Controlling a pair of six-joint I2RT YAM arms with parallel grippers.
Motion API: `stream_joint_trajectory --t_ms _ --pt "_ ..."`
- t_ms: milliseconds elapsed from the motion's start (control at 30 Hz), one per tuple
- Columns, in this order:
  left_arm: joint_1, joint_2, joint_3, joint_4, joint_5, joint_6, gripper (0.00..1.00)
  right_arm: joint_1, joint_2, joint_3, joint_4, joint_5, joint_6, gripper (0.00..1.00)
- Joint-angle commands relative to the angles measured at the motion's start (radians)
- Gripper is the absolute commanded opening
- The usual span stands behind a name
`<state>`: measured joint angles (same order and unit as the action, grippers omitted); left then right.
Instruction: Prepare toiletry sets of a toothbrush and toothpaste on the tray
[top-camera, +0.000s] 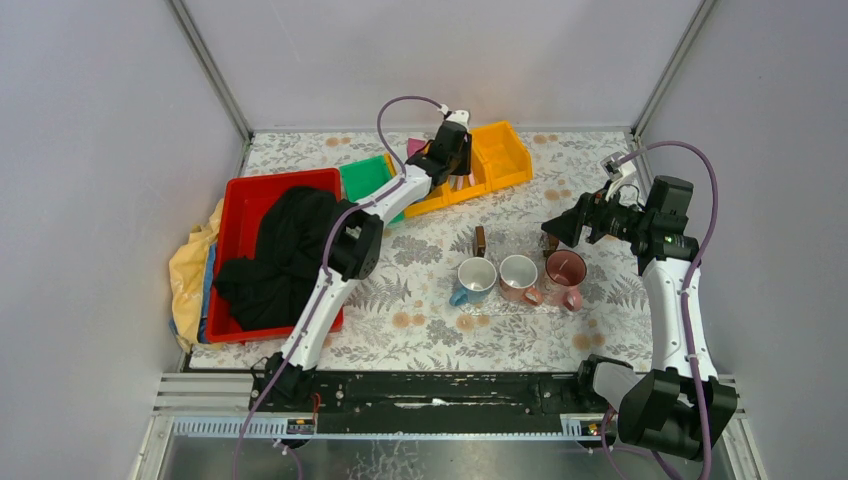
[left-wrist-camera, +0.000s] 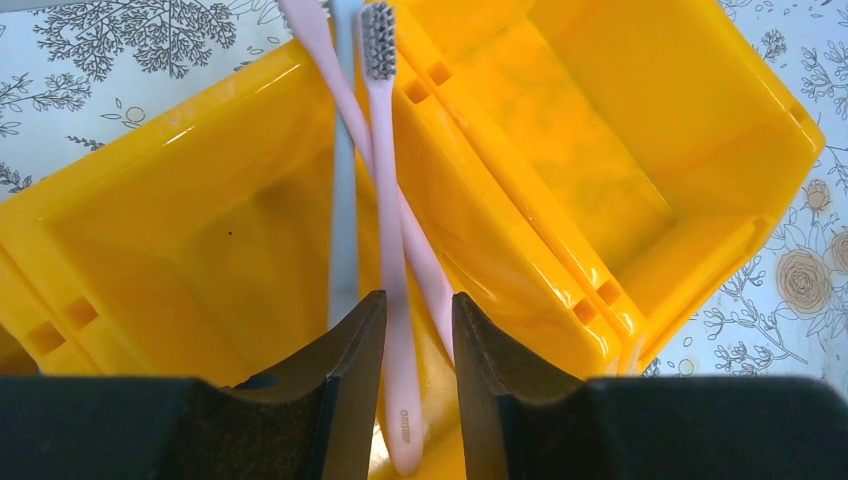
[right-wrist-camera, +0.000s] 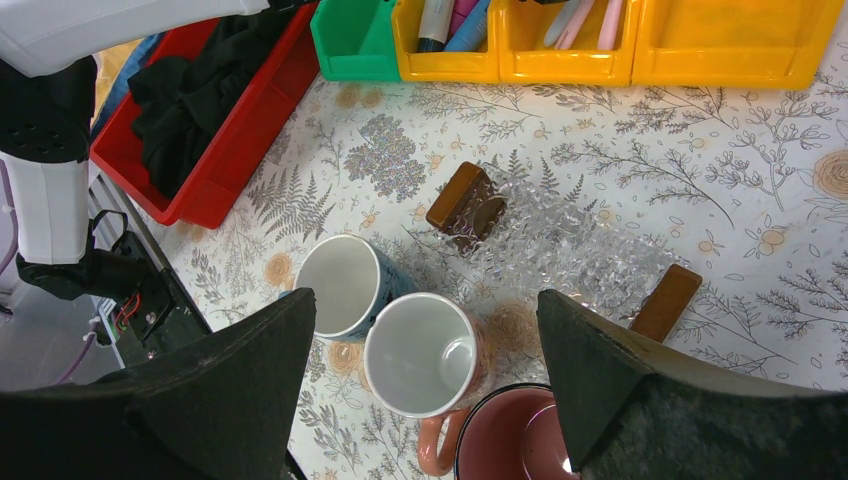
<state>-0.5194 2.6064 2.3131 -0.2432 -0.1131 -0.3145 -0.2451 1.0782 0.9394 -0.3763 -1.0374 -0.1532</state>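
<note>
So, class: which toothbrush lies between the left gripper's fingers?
The pale pink toothbrush with grey bristles showing; the other pink one crosses it, and the grey-blue one lies alongside.

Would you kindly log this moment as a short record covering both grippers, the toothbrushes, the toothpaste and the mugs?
left gripper: open, straddling the pink toothbrush handle
right gripper: open, empty, above the mugs
toothbrushes: three, all in one yellow bin
toothpaste: tubes in the next yellow bin
mugs: three side by side
</note>
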Motion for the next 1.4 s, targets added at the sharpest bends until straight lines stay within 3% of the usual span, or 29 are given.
stream_joint_trajectory --t_ms 0,667,1167,1367 --pt "-0.008 0.032 0.029 -0.016 -0.035 0.027 0.38 -0.006 -0.005 0.043 -0.004 -0.009 -0.015 0.88" --pt "-0.044 0.07 0.035 -0.021 -0.159 0.141 0.34 -0.006 -0.007 0.046 -0.009 -0.009 -0.017 0.89" --pt "-0.047 0.054 -0.015 -0.021 -0.156 0.207 0.31 -0.006 -0.007 0.05 -0.013 -0.007 -0.02 0.89" --pt "-0.048 0.028 -0.015 -0.005 -0.141 0.217 0.18 -0.006 -0.006 0.049 -0.014 -0.007 -0.02 0.89"
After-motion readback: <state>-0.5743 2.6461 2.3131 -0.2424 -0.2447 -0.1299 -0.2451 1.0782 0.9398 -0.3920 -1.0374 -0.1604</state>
